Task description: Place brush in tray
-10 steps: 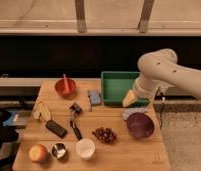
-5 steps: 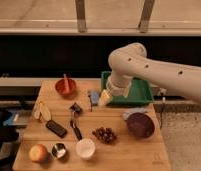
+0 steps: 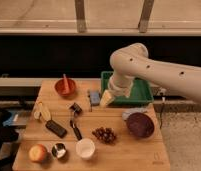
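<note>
Gripper (image 3: 106, 99) hovered beside tray (image 3: 142, 92), apart from brush (image 3: 74, 125); its state could not be told. Brush looked light, stiff, slim (prone to slipping): best pinched mid-handle.

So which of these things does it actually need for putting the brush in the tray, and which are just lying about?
Needed: brush, left of the grapes; green tray, at the back; gripper, hanging just left of the tray, near the grey-blue block.
Lying about: orange bowl, grey-blue block, bananas, black block, grapes, purple bowl, white cup, apple, metal cup.
</note>
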`<action>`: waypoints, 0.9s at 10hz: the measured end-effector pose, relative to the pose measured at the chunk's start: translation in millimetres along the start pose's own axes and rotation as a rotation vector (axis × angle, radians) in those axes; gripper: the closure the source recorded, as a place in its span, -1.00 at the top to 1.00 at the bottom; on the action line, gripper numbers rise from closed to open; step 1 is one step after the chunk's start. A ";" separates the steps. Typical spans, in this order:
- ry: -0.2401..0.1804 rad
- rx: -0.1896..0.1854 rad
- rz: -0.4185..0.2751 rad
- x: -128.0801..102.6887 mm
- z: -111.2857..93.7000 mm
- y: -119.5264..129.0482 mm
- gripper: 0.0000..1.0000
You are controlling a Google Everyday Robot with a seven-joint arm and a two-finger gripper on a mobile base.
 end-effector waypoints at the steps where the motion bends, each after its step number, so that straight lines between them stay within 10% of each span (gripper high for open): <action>1: 0.021 -0.009 0.004 -1.6 10.5 4.4 0.60; 6: 0.107 -0.023 -0.076 -45.0 93.9 76.5 0.60; 9: 0.076 -0.074 -0.149 -74.3 119.1 121.1 0.60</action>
